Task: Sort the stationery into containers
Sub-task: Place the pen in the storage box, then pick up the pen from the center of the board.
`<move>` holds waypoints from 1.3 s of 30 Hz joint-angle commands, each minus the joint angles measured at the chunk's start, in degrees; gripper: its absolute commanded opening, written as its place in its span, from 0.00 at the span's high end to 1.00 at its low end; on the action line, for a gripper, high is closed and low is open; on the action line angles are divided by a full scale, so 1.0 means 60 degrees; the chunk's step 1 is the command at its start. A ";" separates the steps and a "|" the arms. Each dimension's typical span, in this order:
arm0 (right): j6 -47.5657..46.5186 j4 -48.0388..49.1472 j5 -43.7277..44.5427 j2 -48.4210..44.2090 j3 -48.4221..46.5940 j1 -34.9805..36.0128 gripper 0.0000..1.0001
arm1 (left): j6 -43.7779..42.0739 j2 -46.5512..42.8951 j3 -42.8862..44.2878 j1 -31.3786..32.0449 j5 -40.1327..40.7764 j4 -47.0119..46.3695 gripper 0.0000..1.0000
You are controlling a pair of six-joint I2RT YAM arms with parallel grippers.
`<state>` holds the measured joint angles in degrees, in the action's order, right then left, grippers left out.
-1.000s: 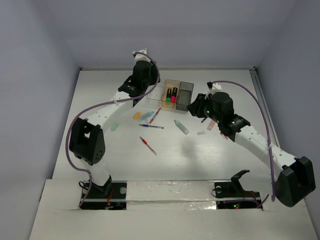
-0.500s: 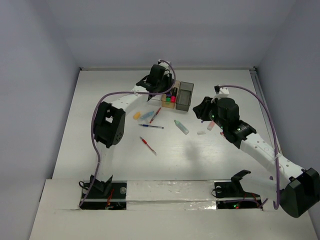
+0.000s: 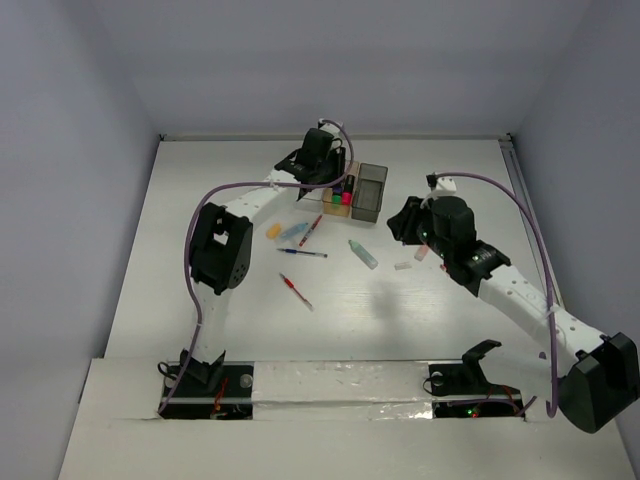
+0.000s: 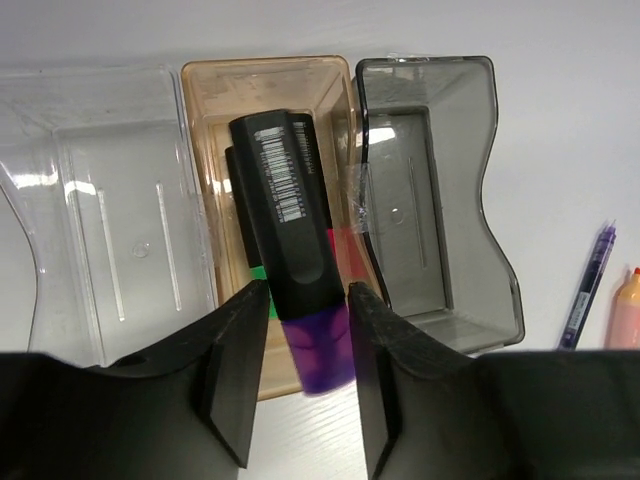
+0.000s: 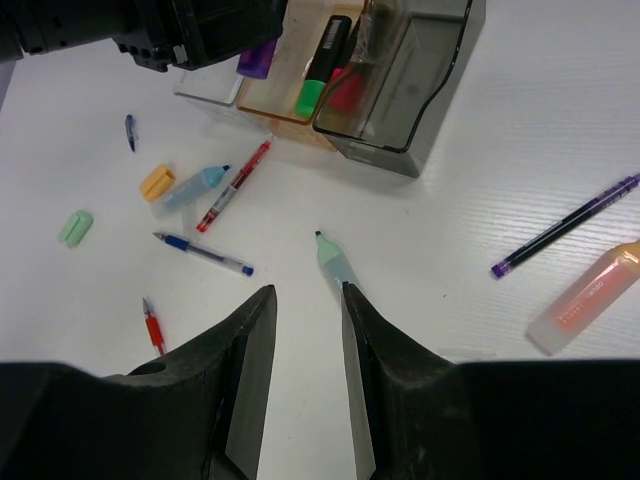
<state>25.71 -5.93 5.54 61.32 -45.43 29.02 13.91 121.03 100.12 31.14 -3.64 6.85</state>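
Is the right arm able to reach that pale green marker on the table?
Probably yes: the pale green marker lies alone just ahead of the right tool, whose jaws are open and empty.

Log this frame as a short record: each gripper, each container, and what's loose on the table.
left gripper: shut on purple marker, held over tan box
right gripper: open, empty, above pale green marker
tan box: green marker and pink marker inside
clear box: empty
grey box: empty
loose: blue pen, red pen, purple pen, others
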 commanded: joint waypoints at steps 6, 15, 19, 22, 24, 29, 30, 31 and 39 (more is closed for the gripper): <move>-0.0243 -0.0153 0.0117 0.0209 -0.0426 0.0101 0.61 | -0.0122 -0.0731 0.0103 0.0055 0.0182 -0.0335 0.50; -0.0667 -0.0182 -0.0818 0.0648 -0.0631 0.0101 0.70 | 0.0274 -0.3305 -0.0876 0.0055 -0.0052 -0.0994 0.42; -0.0945 -0.0271 -0.1742 0.1161 -0.0851 0.0101 0.74 | 0.0523 -0.5095 -0.2093 0.0055 0.0093 -0.1347 0.42; -0.1180 -0.0460 -0.2314 0.1571 -0.1070 0.0189 0.80 | 0.0538 -0.6677 -0.3294 0.0055 0.0488 -0.1435 0.41; -0.1239 -0.0622 -0.2388 0.1834 -0.1217 0.0189 0.83 | 0.0421 -0.7816 -0.4141 0.0055 0.1001 -0.1260 0.39; -0.1939 -0.0666 -0.3368 0.2859 -0.1772 0.0860 0.80 | 0.0260 -0.9535 -0.5434 0.0055 0.2126 -0.0339 0.35; -0.2058 -0.0811 -0.3341 0.3137 -0.1977 0.1094 0.77 | 0.0230 -1.0030 -0.5842 0.0055 0.2275 -0.0278 0.35; -0.2190 -0.0885 -0.3311 0.3705 -0.2458 0.1619 0.75 | 0.0201 -1.0224 -0.6035 0.0055 0.2494 -0.0220 0.34; -0.4211 -0.1207 -0.4713 0.6462 -0.4789 0.2620 0.65 | 0.1197 -1.2026 -0.7149 -0.0150 0.2409 -0.0058 0.33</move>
<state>7.29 -12.58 -16.67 96.88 -69.12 44.66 18.15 54.50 57.78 30.63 11.73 8.27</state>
